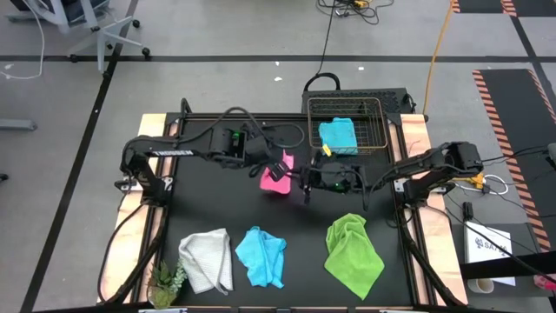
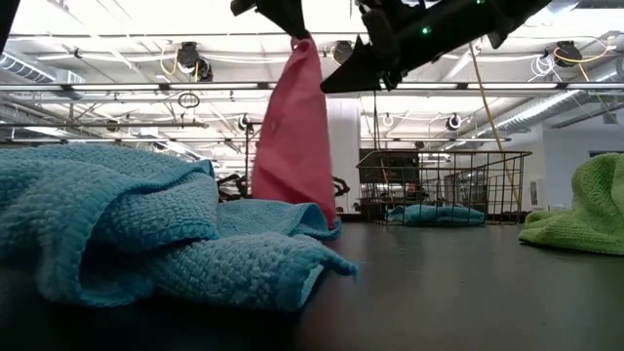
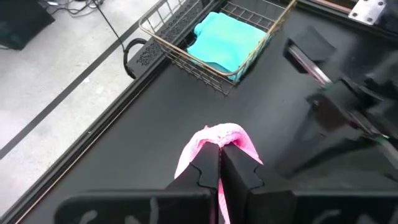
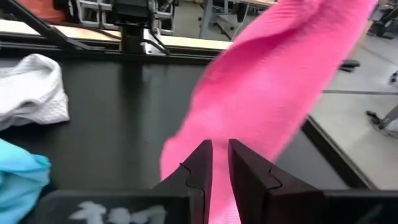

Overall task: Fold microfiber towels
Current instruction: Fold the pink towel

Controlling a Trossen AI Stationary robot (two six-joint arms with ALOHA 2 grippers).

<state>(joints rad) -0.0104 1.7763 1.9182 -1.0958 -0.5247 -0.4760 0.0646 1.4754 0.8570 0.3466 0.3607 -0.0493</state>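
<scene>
One folded light blue towel (image 1: 338, 136) already lay in wire basket (image 1: 376, 109). Pink towel (image 1: 276, 176) hung above table centre, pinched in closed left gripper (image 1: 286, 159). Right gripper (image 1: 306, 184) beside hanging cloth, fingers nearly closed; no grip on pink towel. Left to do: white-grey towel (image 1: 207, 258), second light blue towel (image 1: 261, 256), lime green towel (image 1: 353, 249), all crumpled along near table edge.

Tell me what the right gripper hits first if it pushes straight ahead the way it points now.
Most likely the pink towel: it hangs directly ahead of the right gripper, whose fingers stand slightly apart just short of it. How near is unclear.
</scene>
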